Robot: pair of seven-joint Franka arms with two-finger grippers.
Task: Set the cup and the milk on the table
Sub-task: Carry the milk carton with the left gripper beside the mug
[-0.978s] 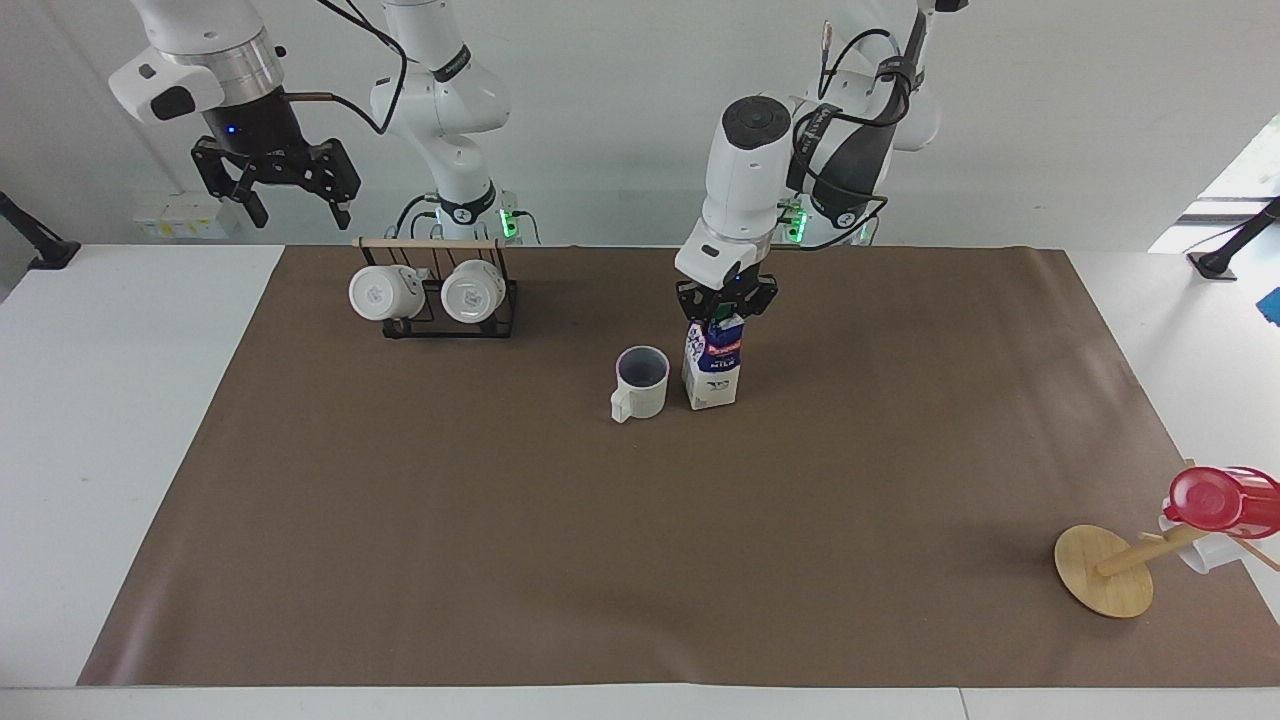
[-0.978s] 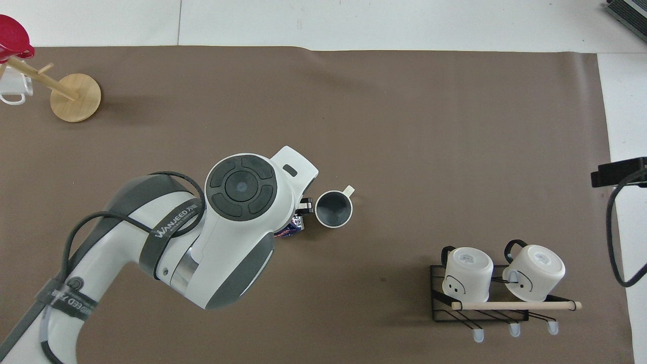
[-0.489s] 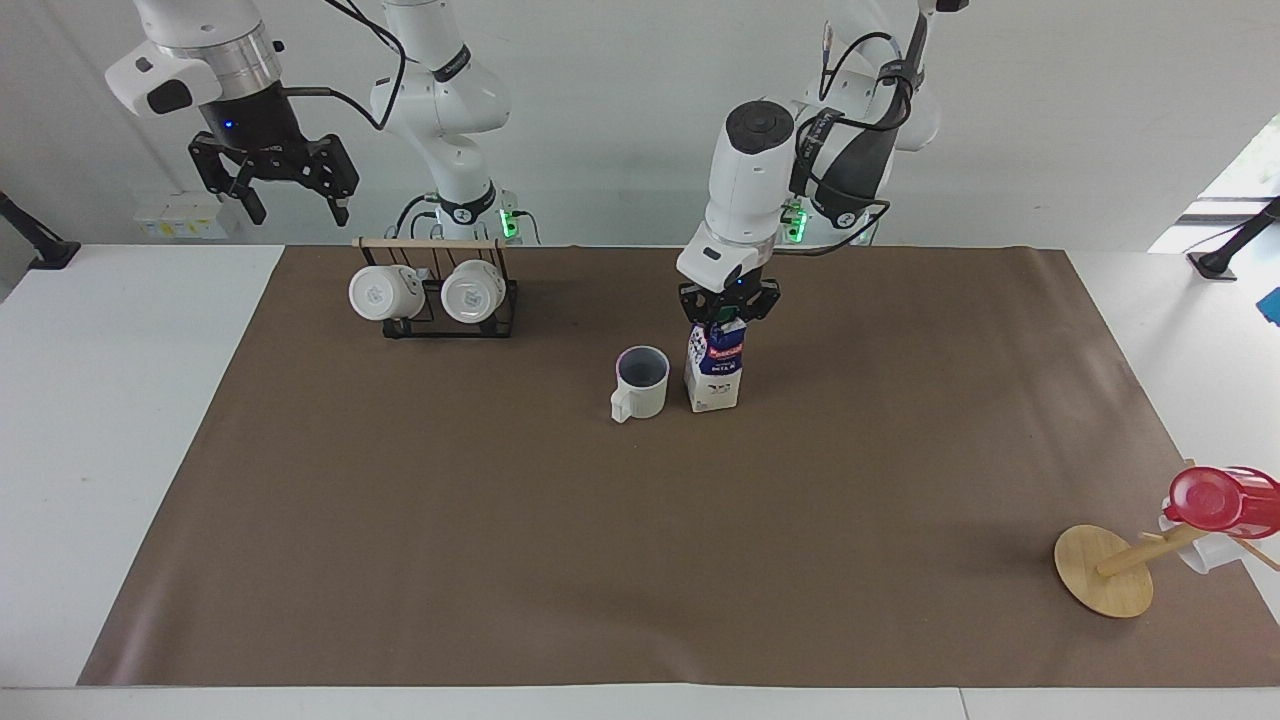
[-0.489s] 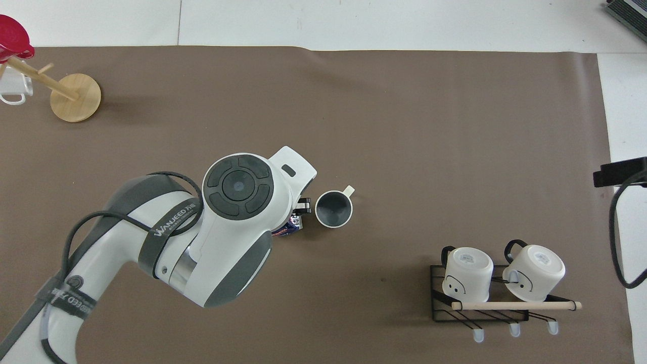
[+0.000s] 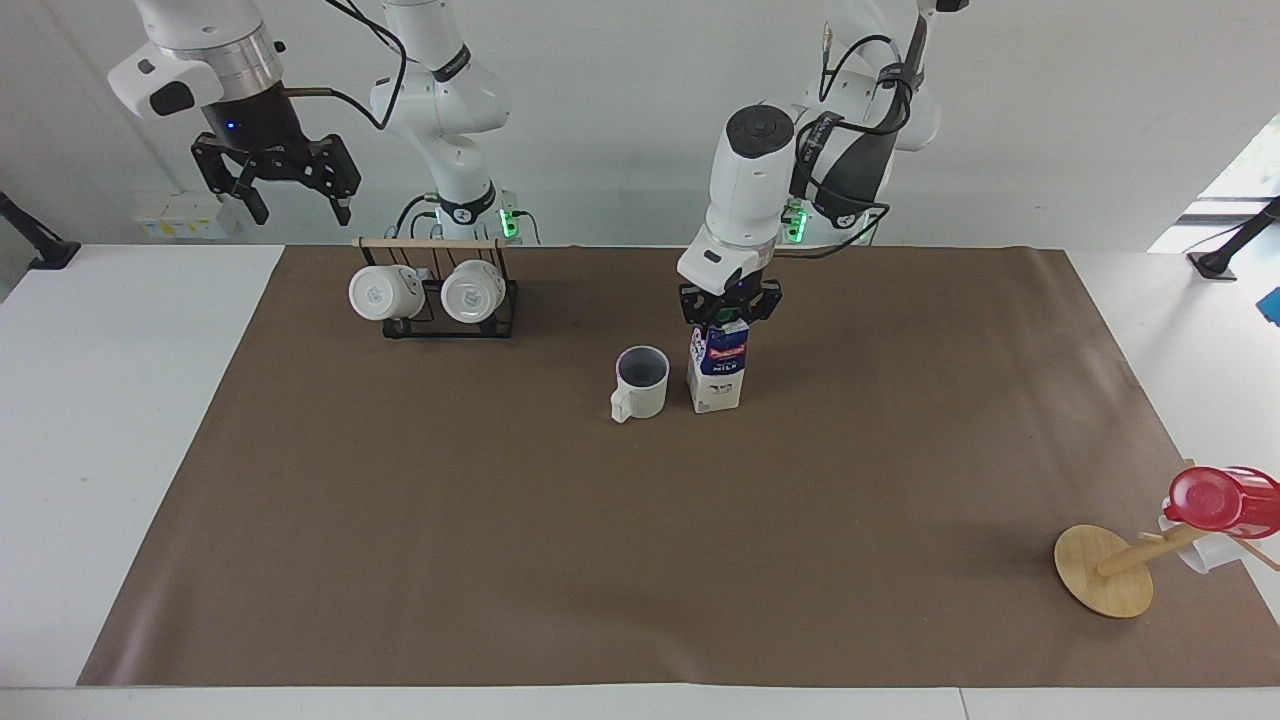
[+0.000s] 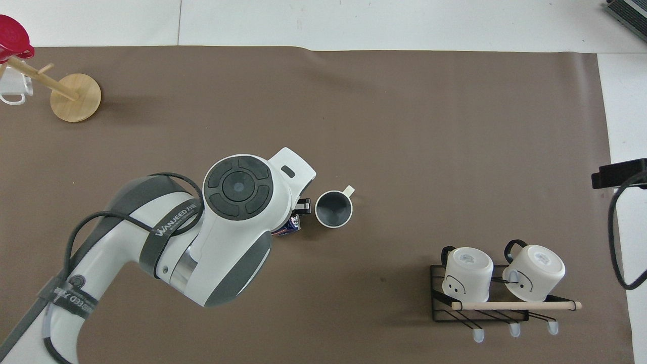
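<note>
Frame centre: milk carton (image 5: 716,374) stood upright on brown sheet (image 5: 500,560), beside mug (image 5: 640,382). Left gripper (image 5: 729,318) seen at carton top, grip undeterminable. Upper left: right gripper (image 5: 292,192) held aloft, fingers spread, empty.

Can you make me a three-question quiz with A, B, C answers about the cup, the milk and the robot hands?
1. Where does the milk stand?
A. beside the cup
B. on the rack
C. inside the cup

2. How many mugs hang on the rack?
A. none
B. two
C. four

3. Which way is the cup?
A. upside down
B. on its side
C. upright

Answers: 1 A, it stands on the table next to the cup, under the left gripper. 2 B, two round bases show. 3 C, its opening faces up. The right gripper waits off to the side of the rack.
</note>
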